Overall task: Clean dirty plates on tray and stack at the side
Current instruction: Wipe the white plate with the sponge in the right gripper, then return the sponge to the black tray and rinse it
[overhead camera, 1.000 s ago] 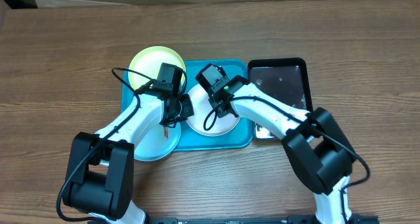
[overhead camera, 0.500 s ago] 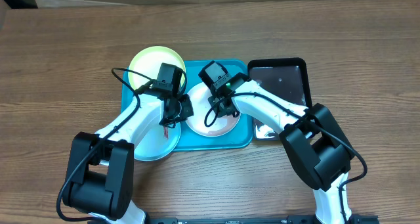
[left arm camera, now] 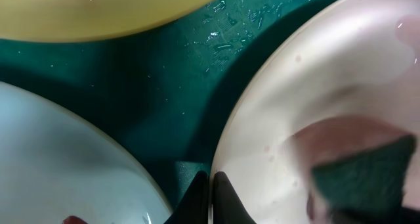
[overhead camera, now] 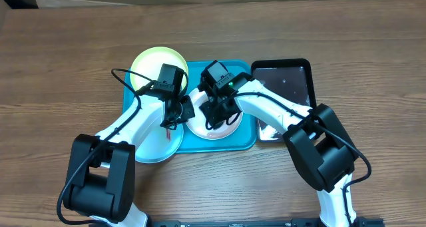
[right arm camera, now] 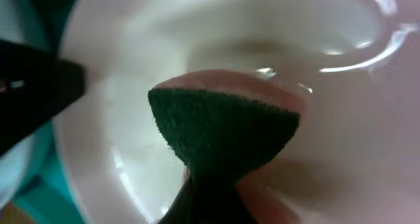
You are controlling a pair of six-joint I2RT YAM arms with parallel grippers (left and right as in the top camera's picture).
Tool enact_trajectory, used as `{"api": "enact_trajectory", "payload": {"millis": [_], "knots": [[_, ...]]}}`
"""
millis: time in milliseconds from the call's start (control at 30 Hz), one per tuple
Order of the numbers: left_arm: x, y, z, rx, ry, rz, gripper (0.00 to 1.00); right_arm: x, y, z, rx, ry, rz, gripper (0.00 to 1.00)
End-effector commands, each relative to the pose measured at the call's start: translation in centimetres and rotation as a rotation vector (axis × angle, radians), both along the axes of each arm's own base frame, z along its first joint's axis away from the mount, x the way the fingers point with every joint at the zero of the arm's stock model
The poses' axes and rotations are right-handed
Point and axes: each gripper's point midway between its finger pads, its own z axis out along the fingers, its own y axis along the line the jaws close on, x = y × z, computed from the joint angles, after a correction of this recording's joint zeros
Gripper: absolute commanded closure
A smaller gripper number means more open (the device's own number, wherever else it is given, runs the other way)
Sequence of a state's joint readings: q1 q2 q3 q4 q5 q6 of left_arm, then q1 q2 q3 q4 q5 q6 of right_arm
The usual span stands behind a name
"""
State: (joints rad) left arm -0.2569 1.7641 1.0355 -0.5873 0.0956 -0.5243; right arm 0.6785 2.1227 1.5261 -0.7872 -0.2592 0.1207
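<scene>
Right gripper (overhead camera: 215, 112) farther left, tight on dark sponge (right arm camera: 223, 132) atop white plate (overhead camera: 230, 128).

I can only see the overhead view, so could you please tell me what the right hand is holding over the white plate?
Observer: Its wrist view shows the right hand shut on a sponge with a dark green face, down in the white plate.
Operator: Thank you. And is the other arm gripping anything?
Observer: Yes, the left hand is pinching that plate's rim.
Operator: Is anything wet?
Observer: Yes, water droplets lie on the tray beside that plate.
</scene>
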Motion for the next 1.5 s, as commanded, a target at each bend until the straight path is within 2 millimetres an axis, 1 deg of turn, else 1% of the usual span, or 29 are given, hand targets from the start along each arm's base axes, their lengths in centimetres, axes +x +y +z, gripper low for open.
{"api": "enact_trajectory", "payload": {"millis": [0,67,167,200,300,400,500,567,633,733,800,867,1000,1033,1067,1100,1133,1167,1267,1333,1400,1467], "knots": [[0.6,-0.8,0.4,-0.035,-0.010,0.001,0.96,0.3,2.6,4.0,0.175,0.052,0.022,0.96],[0.6,-0.8,0.4,-0.034,-0.009,0.000,0.96,1.5,2.0,6.0,0.193,0.029,0.000,0.96],[0.6,-0.8,0.4,-0.034,-0.009,0.000,0.96,2.8,0.1,8.3,0.204,0.007,-0.044,0.96],[0.6,-0.8,0.4,-0.034,-0.009,0.000,0.96,3.0,-0.6,8.8,0.203,0.004,-0.059,0.96],[0.6,-0.8,0.4,-0.034,-0.010,0.000,0.96,4.2,-3.9,9.6,0.156,-0.006,-0.134,0.96],[0.6,-0.8,0.4,-0.034,-0.010,0.000,0.96,5.2,-8.1,9.2,0.066,0.001,-0.223,0.96],[0.6,-0.8,0.4,-0.034,-0.009,0.000,0.96,5.7,-12.6,8.2,-0.057,0.016,-0.310,0.96],[0.6,-0.8,0.4,-0.034,-0.009,0.000,0.96,5.8,-15.3,7.5,-0.134,0.021,-0.357,0.96],[0.6,-0.8,0.4,-0.034,-0.010,0.001,0.96,5.9,-17.5,6.9,-0.198,0.020,-0.393,0.96],[0.6,-0.8,0.4,-0.035,-0.010,0.001,0.96,5.8,-20.2,5.9,-0.289,0.011,-0.429,0.96],[0.6,-0.8,0.4,-0.035,-0.010,0.001,0.95,5.6,-21.6,5.1,-0.342,0.006,-0.445,0.96],[0.6,-0.8,0.4,-0.035,-0.010,0.001,0.95,5.4,-22.3,4.2,-0.371,0.004,-0.451,0.96],[0.6,-0.8,0.4,-0.034,-0.010,0.001,0.95,5.5,-22.4,2.4,-0.360,-0.017,-0.458,0.96],[0.6,-0.9,0.4,-0.035,-0.010,0.001,0.95,5.6,-22.3,2.0,-0.356,-0.024,-0.459,0.95],[0.6,-0.8,0.4,-0.034,-0.010,0.000,0.94,5.7,-22.3,1.6,-0.352,-0.031,-0.461,0.81],[0.6,-0.8,0.4,-0.035,-0.010,0.001,0.92,5.8,-22.3,1.5,-0.349,-0.038,-0.462,0.62],[0.6,-0.8,0.4,-0.035,-0.010,0.001,0.89,6.0,-22.3,1.4,-0.345,-0.045,-0.464,0.51],[0.6,-0.9,0.4,-0.035,-0.010,0.001,0.82,6.1,-22.2,1.4,-0.343,-0.047,-0.464,0.51],[0.6,-0.9,0.4,-0.035,-0.010,0.001,0.76,6.6,-22.2,1.8,-0.331,-0.066,-0.475,0.50],[0.6,-0.8,0.4,-0.034,-0.010,0.001,0.70,6.9,-22.4,2.1,-0.323,-0.062,-0.509,0.46],[0.6,-0.8,0.4,-0.034,-0.009,0.001,0.68,6.9,-22.6,2.1,-0.321,-0.054,-0.541,0.43],[0.6,-0.8,0.3,-0.034,-0.008,0.001,0.67,6.7,-22.6,2.0,-0.316,-0.042,-0.544,0.42]]}}
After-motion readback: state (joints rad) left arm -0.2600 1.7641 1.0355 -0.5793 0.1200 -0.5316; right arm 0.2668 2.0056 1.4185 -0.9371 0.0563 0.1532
